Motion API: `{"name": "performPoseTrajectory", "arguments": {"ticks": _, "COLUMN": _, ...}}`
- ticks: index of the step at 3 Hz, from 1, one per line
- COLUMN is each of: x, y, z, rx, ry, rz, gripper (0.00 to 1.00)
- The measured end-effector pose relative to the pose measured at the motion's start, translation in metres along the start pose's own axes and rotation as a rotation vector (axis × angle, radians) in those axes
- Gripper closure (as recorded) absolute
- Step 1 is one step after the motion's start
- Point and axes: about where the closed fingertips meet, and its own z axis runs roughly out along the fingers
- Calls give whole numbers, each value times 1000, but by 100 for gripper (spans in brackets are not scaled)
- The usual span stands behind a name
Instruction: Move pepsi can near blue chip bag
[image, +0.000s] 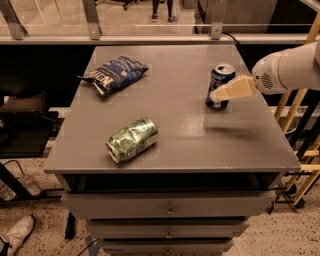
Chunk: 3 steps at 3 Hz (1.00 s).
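Nearest, three shut drawers (170, 205) sit under the grey table (175, 60), their contents hidden. Two cans are on top. A crushed green can (132, 140) lies on its side front-left. The pepsi can (221, 76) stands upright toward the right edge, with the gripper (220, 94) across its near side; whether it is spread or closed cannot be told. One blue chip bag (115, 73) lies flat, far left, well apart.

cream plastic gripper (217, 94) in front of dark blue cylindrical pepsi can (221, 76), hiding its lower side | white rounded arm (290, 67) cut off at right edge | white shoe (17, 235) cut off bottom-left
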Motion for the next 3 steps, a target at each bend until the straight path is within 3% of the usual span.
{"name": "performPoseTrajectory", "arguments": {"ticks": 2, "x": -14, "y": 9, "z": 13, "rx": -26, "ry": -35, "rz": 36, "gripper": 0}}
{"name": "performPoseTrajectory", "arguments": {"ticks": 3, "x": -15, "y": 15, "z": 26, "rx": -46, "ry": -34, "rz": 42, "gripper": 19}}
